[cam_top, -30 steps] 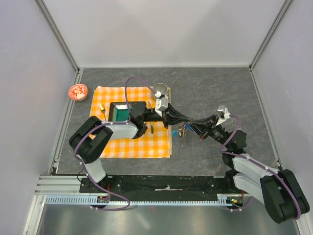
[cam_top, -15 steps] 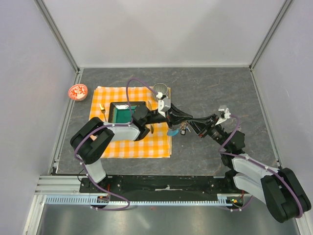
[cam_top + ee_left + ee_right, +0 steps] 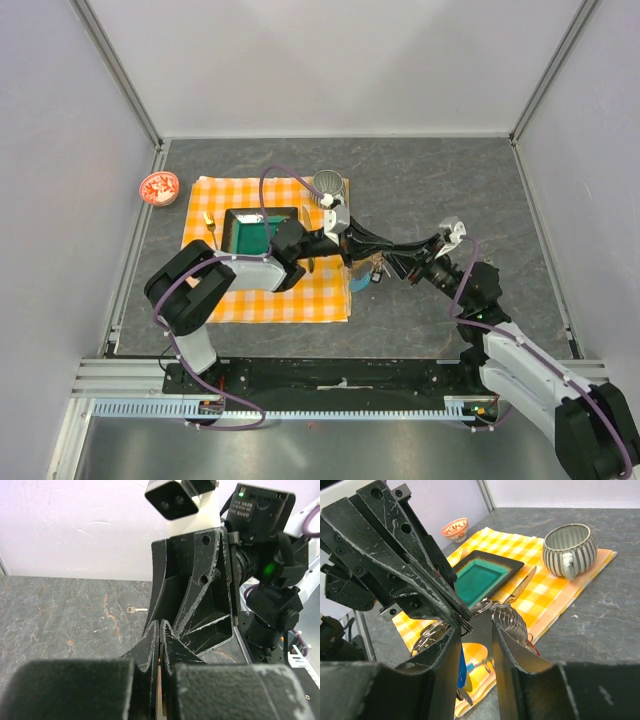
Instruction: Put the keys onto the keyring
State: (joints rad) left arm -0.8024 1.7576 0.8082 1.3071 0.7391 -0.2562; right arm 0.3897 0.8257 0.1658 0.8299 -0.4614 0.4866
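Note:
The keyring (image 3: pixel 492 607), a cluster of wire rings with a coiled spring part (image 3: pixel 514 622), hangs in the air between both grippers. My left gripper (image 3: pixel 464 621) is shut on one of its rings. A blue tag (image 3: pixel 462 669) and small keys (image 3: pixel 466 696) dangle below it. My right gripper (image 3: pixel 476 625) stands open just below the rings, with the coil resting against its right finger (image 3: pixel 512 647). In the top view the two grippers, left (image 3: pixel 368 256) and right (image 3: pixel 390 265), meet at the cloth's right edge, with the blue tag (image 3: pixel 358 283) underneath. A loose silver key (image 3: pixel 136 610) lies on the grey table.
An orange checked cloth (image 3: pixel 240 295) carries a teal square dish (image 3: pixel 248 230), a ribbed grey cup (image 3: pixel 328 184) and a metal knife (image 3: pixel 522 582). A small yellow item (image 3: pixel 208 219) lies at the cloth's left. A red-and-white bowl (image 3: pixel 159 187) sits at the far left.
My right gripper has opened and let go of the keyring. The left gripper has stayed shut on it, and the blue tag now hangs a little lower.

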